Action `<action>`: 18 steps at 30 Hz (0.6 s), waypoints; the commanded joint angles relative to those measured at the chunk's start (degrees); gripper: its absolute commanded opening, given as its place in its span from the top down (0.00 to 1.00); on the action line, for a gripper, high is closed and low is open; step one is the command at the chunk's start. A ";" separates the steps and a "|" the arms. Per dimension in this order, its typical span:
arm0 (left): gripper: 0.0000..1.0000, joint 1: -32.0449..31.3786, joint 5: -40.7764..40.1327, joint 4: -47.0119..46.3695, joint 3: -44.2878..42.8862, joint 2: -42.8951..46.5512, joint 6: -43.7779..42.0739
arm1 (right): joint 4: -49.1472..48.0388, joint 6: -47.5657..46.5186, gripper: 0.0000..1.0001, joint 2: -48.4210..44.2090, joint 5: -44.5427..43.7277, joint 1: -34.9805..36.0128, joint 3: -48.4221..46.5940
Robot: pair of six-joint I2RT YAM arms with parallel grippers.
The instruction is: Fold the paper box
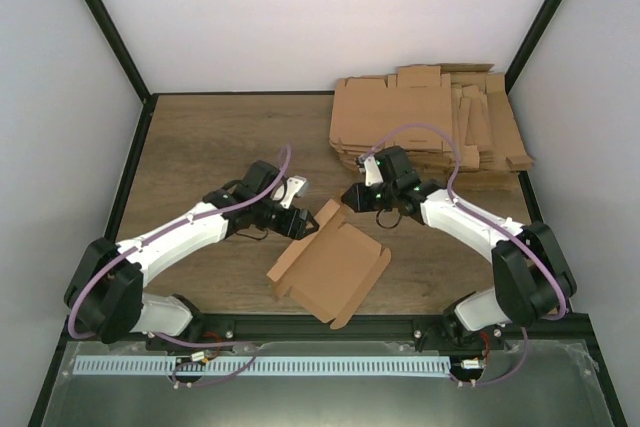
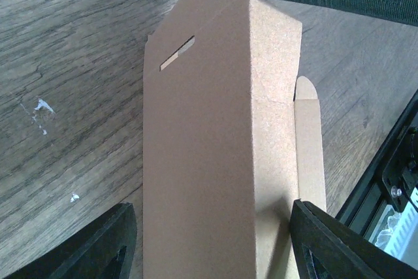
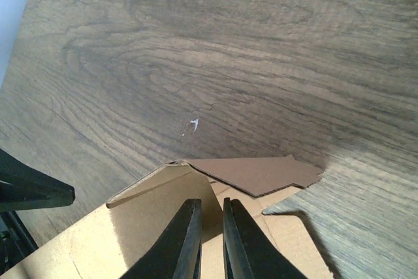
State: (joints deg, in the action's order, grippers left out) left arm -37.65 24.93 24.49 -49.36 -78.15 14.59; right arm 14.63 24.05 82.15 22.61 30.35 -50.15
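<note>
Straddling the paper box point(image 1: 335, 265), left hand point(image 2: 212, 207); right hand point(image 3: 210, 206) at its edge.

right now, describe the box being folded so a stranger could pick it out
On the wooden table, look to the near middle. The paper box lies there alone, one edge raised, unlike the pile of flat blanks at the far right corner.

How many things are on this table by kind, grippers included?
paper box: 1
pile of flat cardboard blanks: 1
grippers: 2 (left gripper, right gripper)
Total: 4
</note>
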 commanded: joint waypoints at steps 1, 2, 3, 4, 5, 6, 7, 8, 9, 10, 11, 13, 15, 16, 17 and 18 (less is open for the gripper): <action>0.33 -0.32 -0.65 -0.22 0.86 -0.77 -0.27 | 2.54 -1.26 0.88 0.07 2.08 -0.02 -1.53; 0.33 -0.32 -0.67 -0.34 0.83 -0.76 -0.26 | 2.59 -1.41 0.88 0.11 2.32 0.10 -1.61; 0.33 -0.36 -0.59 -0.41 0.81 -0.64 -0.35 | 2.48 -1.63 0.88 0.20 2.87 0.00 -1.57; 0.33 -0.40 -0.51 -0.50 0.79 -0.76 -0.35 | 2.18 -1.76 0.87 0.28 3.81 -0.02 -1.61; 0.33 -0.41 -0.37 -0.56 0.72 -0.82 -0.44 | 1.92 -1.94 0.87 0.46 4.60 0.01 -1.55; 0.33 -0.45 -0.20 -0.63 0.68 -0.92 -0.44 | 1.65 -1.99 0.87 0.61 5.30 0.00 -1.53; 0.33 -0.49 -0.07 -0.67 0.67 -0.96 -0.52 | 1.51 -2.04 0.87 0.87 5.86 0.04 -1.49; 0.33 -0.50 -0.06 -0.68 0.66 -1.11 -0.53 | 1.32 -2.09 0.87 1.06 6.24 0.04 -1.52; 0.33 -0.57 -0.01 -0.73 0.59 -1.24 -0.60 | 1.08 -2.20 0.87 1.19 6.75 0.04 -1.52; 0.33 -0.65 -0.05 -0.64 0.61 -1.35 -0.64 | 0.77 -2.25 0.87 1.36 7.28 -0.02 -1.46; 0.33 -0.67 -0.05 -0.63 0.61 -1.45 -0.69 | 0.53 -2.26 0.87 1.54 7.80 -0.03 -1.48; 0.33 -0.74 -0.05 -0.61 0.51 -1.56 -0.83 | 0.22 -2.42 0.87 1.89 9.27 0.02 -1.52; 0.33 -0.76 -0.05 -0.51 0.36 -1.70 -1.03 | -0.18 -2.57 0.88 2.12 10.43 0.06 -1.20; 0.33 -0.80 -0.05 -0.50 0.27 -1.68 -1.05 | -0.40 -2.77 0.88 2.21 10.81 0.02 -0.92; 0.33 -0.84 -0.05 -0.56 0.24 -1.75 -1.13 | -0.44 -3.11 0.88 2.29 10.94 0.00 -0.52; 0.33 -0.85 -0.05 -0.46 0.23 -1.80 -1.21 | -0.48 -3.26 0.88 2.31 10.96 0.07 -0.01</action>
State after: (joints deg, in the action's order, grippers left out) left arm -38.11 25.82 24.08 -49.39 -78.70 14.52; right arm 14.61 22.44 83.74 29.39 30.13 -50.15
